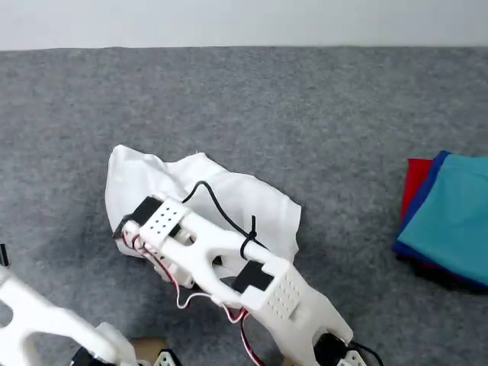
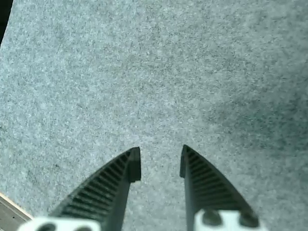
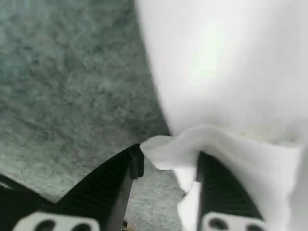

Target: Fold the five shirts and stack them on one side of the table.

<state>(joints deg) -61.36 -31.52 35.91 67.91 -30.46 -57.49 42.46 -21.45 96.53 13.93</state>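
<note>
The white shirt [image 1: 152,179] lies crumpled on the counter [image 1: 320,107], its bunched edge between the open jaws of the right end effector [image 3: 168,163], probably for a pinch and fold, while the left end effector [image 2: 160,161] hangs open over bare counter, well apart from the folded stack [image 1: 450,221].

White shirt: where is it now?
High view: the white shirt lies crumpled left of centre on the grey table, under the right arm, far left of the folded stack. Its edge lies between the fingertips of the right end effector.

A robot lab setup is suggested — a table [image 1: 305,99] covered in grey felt, backed by a plain white wall [image 1: 244,23].
</note>
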